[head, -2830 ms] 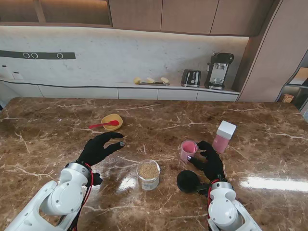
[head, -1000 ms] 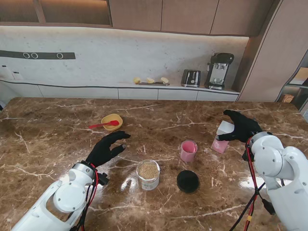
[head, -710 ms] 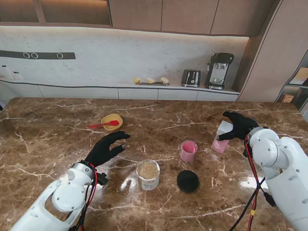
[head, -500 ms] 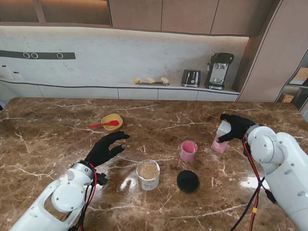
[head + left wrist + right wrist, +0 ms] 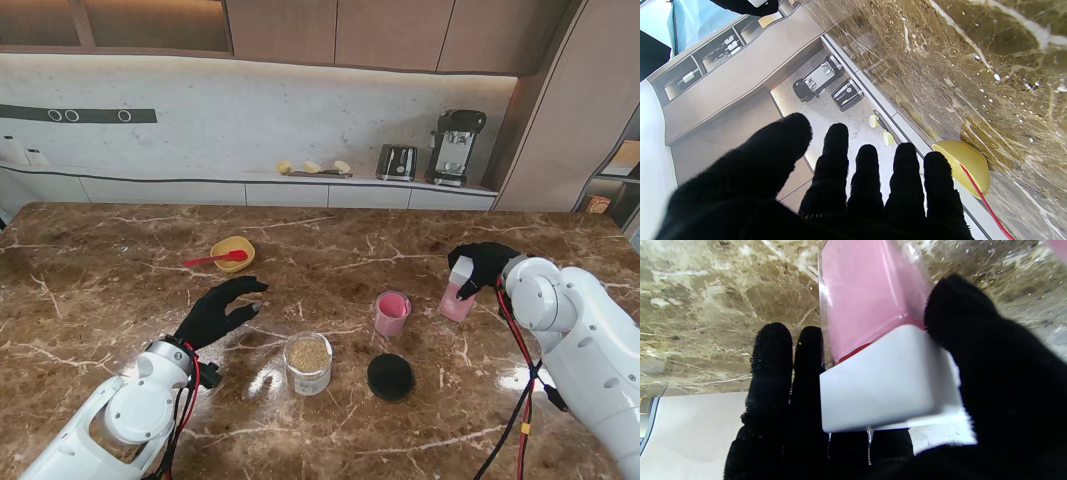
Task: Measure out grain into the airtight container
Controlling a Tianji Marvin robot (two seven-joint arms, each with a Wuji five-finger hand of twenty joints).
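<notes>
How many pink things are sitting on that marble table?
2. A pink cup stands near the middle, just beyond the black lid. A pink container with a white lid stands to its right, with the right hand around its top. None seem hidden.

You see the airtight container (image 5: 458,294): pink clear body, white lid on, upright on the counter (image 5: 330,250), right side, right robot hand (image 5: 482,264) wrapped around its top. Grain jar (image 5: 308,363) stands open, centre, near you. Pink cup (image 5: 391,313) upright between them. Black lid (image 5: 390,376) lies flat beside the jar.
</notes>
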